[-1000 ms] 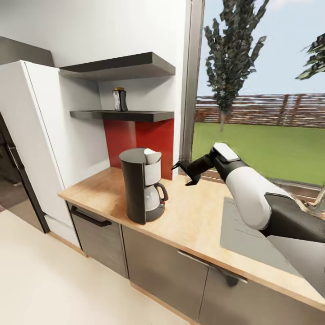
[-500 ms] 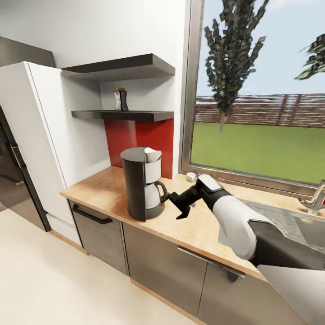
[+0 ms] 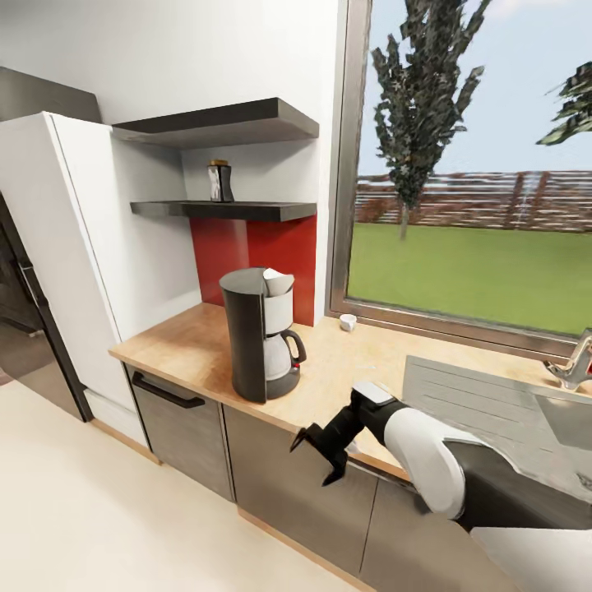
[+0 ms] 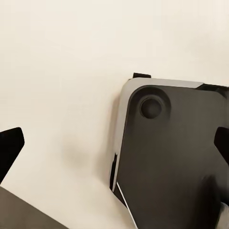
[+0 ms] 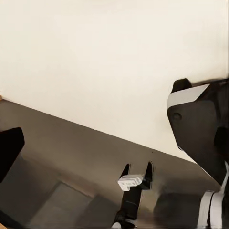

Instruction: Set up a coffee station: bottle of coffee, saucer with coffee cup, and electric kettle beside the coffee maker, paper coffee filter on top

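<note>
Wood countertop (image 3: 345,370): your long light surface over grey cabinet fronts, steel sink at its far right.
Coffee maker (image 3: 259,333): upright on the counter's left part, a white paper filter (image 3: 277,284) on its top.
Right gripper (image 3: 316,460): your arm hangs off the counter's front edge, before the cabinets; jaws spread, grasping nothing.
Left gripper: fingertips wide apart above pale floor.
Bottle of coffee (image 3: 219,182): on the lower shelf (image 3: 247,210).
Coffee cup (image 3: 348,321): by the window.

Open right hand (image 3: 319,455) below the kitchen countertop (image 3: 345,378) edge
</note>
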`<state>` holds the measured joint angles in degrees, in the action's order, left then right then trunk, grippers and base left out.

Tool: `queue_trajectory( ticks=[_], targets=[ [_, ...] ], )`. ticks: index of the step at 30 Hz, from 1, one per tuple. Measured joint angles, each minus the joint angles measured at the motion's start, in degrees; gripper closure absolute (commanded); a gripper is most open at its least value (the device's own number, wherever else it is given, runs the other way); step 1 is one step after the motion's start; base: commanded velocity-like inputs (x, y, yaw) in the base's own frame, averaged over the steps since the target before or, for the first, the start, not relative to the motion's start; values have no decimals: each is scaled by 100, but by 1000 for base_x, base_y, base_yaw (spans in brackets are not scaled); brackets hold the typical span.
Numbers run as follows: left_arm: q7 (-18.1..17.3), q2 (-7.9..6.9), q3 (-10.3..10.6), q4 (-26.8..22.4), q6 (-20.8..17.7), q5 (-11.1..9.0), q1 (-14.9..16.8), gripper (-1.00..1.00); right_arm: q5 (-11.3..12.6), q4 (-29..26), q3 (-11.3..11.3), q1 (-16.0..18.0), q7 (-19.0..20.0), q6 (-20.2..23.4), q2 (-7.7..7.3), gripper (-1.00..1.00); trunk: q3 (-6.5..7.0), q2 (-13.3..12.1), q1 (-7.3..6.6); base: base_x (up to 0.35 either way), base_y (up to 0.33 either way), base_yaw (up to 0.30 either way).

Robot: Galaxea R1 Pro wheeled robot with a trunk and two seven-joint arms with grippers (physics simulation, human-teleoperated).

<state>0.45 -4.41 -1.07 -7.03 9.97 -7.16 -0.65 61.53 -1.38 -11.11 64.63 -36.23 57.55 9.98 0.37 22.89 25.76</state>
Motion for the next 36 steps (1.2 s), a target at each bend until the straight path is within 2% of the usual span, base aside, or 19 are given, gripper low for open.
queue_trajectory(
  ticks=[2, 3, 5, 9, 11, 12, 14, 15, 18, 19, 20, 22, 23, 25, 27, 29, 31, 36],
  targets=[
    [0, 1, 0, -2, 0, 3, 0, -100, -137, 9, -7, -126, 2, -3, 0, -100, 1, 0, 0, 0, 0, 0],
    [0, -3, -1, -7, 2, 4, 0, -100, -490, 16, 10, -335, 5, -7, 0, -100, -1, 0, 0, 0, 20, 0],
    [2, -1, 0, -9, 7, 5, 0, -100, -851, 18, 3, -619, 8, -15, 0, -100, 0, -1, 0, -52, 145, 0],
    [2, 0, 0, -9, 9, 5, 0, -100, -1365, 16, -15, -1039, 8, -24, -1, -100, 1, -1, 1, -93, 229, 0],
    [3, 1, -1, -11, 9, 5, 0, -100, -1851, 12, -11, -1313, 34, -33, -1, -100, 0, -1, 1, -105, 259, 0],
    [3, 1, 0, -14, 9, 5, 0, -100, -1975, 11, -21, -1382, 57, -39, -1, -100, 1, -1, 1, -80, 215, 0],
    [1, 1, 0, -25, 9, 3, 0, -100, -2511, 10, -18, -1655, 250, -57, 0, -100, 0, 0, 0, -46, 130, 0],
    [1, 1, 0, -27, 9, 2, 0, -100, -2652, 10, -25, -1731, 327, -65, 0, -100, 1, -1, 0, -26, 74, 0],
    [-2, 1, 0, -30, 9, 0, 0, -100, -3673, 9, -21, -2177, 840, -282, 0, -100, 0, 0, 0, -12, 32, 0],
    [-4, 1, -1, -29, 9, 2, 0, -100, -4155, 9, -20, -2350, 1044, -606, 0, -100, 0, 0, 0, -6, 16, 0],
    [-5, 1, 0, -28, 9, 3, 0, -100, -4394, 9, -26, -2435, 1147, -793, 0, -100, 1, 0, 0, -4, 10, 0],
    [-7, 1, 2, -26, 14, 4, 0, -100, -5389, 15, -60, -2835, 1611, -1674, 0, -100, -1, 0, 0, -2, 5, 0],
    [-8, 1, 4, -20, 16, 5, 0, -100, -5956, 16, -43, -3180, 1999, -2351, -1, -100, 0, 0, 0, -1, 2, 0],
    [-8, 1, 6, -14, 17, 5, 0, -100, -6497, 19, -37, -3592, 2537, -3169, -1, -100, 0, 1, 0, 0, 1, 0],
    [-9, 1, 10, -11, 17, 5, 0, -100, -6817, 19, -26, -3929, 2944, -3852, -187, -100, 0, 0, 0, 0, 0, 0],
    [-9, 1, 13, -10, 17, 8, 0, -100, -6956, 18, -26, -4168, 3130, -4382, -398, -100, 0, 1, 0, 0, 0, 0],
    [-9, 1, 15, -9, 17, 11, 0, -100, -7013, 19, -29, -4373, 3210, -4786, -537, -100, 0, 1, 0, 0, 0, 0],
    [-10, -26, 33, -9, 18, 14, 0, -100, -7064, 18, -31, -4838, 3266, -5266, -641, -100, 0, 1, 0, 0, 0, 0]
  ],
)
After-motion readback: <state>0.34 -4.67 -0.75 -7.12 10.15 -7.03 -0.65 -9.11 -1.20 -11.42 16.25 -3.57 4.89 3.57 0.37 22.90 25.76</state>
